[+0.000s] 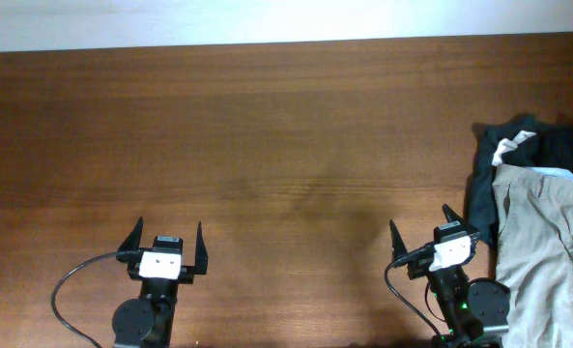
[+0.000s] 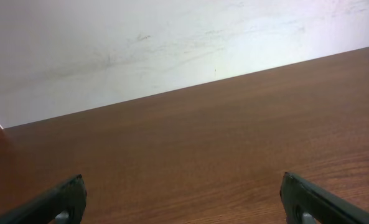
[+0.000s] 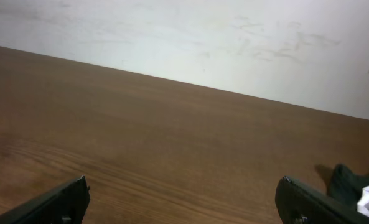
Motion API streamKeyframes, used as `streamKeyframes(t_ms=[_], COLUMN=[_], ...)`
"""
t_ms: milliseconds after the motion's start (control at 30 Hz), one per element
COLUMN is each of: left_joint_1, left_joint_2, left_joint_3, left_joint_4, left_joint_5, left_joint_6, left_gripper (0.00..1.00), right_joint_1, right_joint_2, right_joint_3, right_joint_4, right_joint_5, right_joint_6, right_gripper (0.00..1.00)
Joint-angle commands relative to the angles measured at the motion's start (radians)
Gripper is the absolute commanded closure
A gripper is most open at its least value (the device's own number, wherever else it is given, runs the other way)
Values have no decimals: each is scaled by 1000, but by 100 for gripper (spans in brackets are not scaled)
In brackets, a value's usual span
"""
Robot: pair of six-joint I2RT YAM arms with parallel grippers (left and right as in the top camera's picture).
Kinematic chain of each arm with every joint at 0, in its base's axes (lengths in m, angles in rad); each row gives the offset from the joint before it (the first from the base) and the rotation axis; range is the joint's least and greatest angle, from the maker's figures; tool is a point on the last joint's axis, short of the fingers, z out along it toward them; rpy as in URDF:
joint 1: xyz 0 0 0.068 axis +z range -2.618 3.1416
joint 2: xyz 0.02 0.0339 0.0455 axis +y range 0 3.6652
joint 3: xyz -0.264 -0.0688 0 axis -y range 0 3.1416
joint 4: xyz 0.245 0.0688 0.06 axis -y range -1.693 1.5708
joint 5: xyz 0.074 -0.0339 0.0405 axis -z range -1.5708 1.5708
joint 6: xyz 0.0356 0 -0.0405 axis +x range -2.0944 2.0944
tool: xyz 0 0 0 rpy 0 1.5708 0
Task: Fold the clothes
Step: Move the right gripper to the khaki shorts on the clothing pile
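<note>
The khaki shorts [image 1: 547, 246] lie crumpled at the table's right edge, with a strip of light blue lining at their top. They rest partly on a dark garment. My right gripper [image 1: 420, 224] is open and empty just left of the pile, near the front edge. My left gripper [image 1: 169, 230] is open and empty at the front left, far from the shorts. The left wrist view shows its open fingers [image 2: 183, 196] over bare wood. The right wrist view shows its open fingers [image 3: 183, 198] over bare wood; the shorts are out of that view.
A dark navy garment [image 1: 532, 145] with a white label [image 1: 506, 148] lies under and behind the shorts; its edge shows in the right wrist view [image 3: 352, 183]. The brown wooden table [image 1: 267, 145] meets a white wall at the back.
</note>
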Motion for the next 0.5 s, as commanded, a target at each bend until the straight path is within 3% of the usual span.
streamKeyframes(t_ms=[0, 67, 100, 167, 267, 467], left_joint_1=[2, 2, 2, 2, 2, 2], left_joint_2=[-4, -4, -3, 3, 139, 764], left_joint_3=[-8, -3, 8, 55, 255, 812], left_joint_4=[13, 147, 220, 203, -26, -352], left_joint_5=[1, 26, 27, 26, 26, 50], left_joint_6=[-13, -12, -12, -12, -10, -9], left_gripper=[1, 1, 1, 1, 1, 1], right_joint_1=[3, 3, 3, 3, 3, 3], right_joint_2=[-8, -8, -8, -4, 128, 810], right_joint_3=[-7, 13, 45, 99, 253, 862], right_joint_4=[11, 18, 31, 32, -27, -453], right_joint_5=[-98, -171, -174, -175, -174, -173], right_joint_6=[11, 15, 92, 206, 240, 239], right_gripper=[1, 1, 1, 1, 1, 1])
